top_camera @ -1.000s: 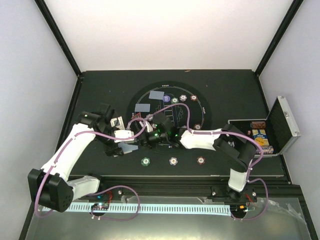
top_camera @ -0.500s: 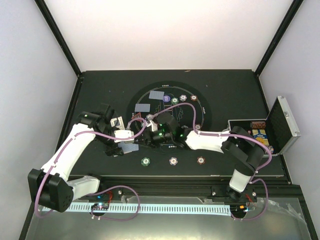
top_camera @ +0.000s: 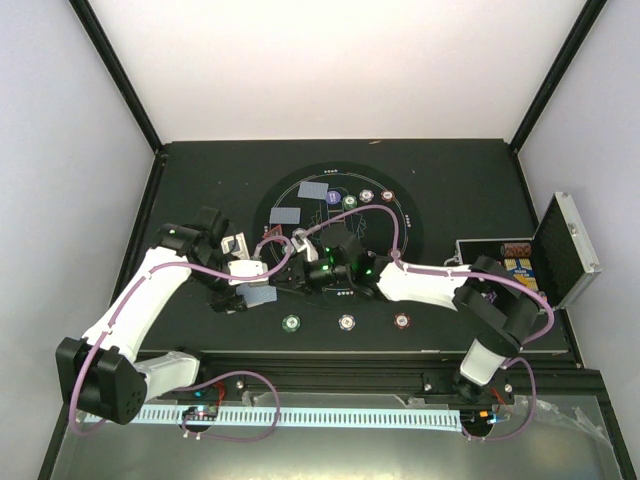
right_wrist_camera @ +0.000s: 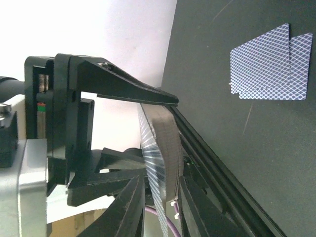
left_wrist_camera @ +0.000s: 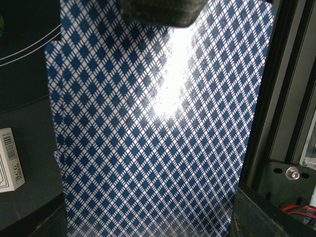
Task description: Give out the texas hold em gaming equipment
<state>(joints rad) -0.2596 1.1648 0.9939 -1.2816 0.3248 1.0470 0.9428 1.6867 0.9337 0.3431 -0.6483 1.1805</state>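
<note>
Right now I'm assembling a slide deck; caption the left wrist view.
Blue diamond-backed playing cards fill the frame, held at bottom between two tool fingers over the black table.

Both arms are showing white plastic shells over black joint housings: left arm (top_camera: 135, 300), right arm (top_camera: 415, 283). Thin purple cables (top_camera: 375, 212) are looping along them. Small green status lights (top_camera: 172, 235) are glowing. Matte black wedge-shaped fingers (right_wrist_camera: 123, 81) are appearing in the right wrist view.

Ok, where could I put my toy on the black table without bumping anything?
Bare table lies back left, between the round mat and the left edge, and back right, between the mat and the open case. The middle front is crowded: the left gripper and right gripper meet at held cards, three chips in front.
</note>
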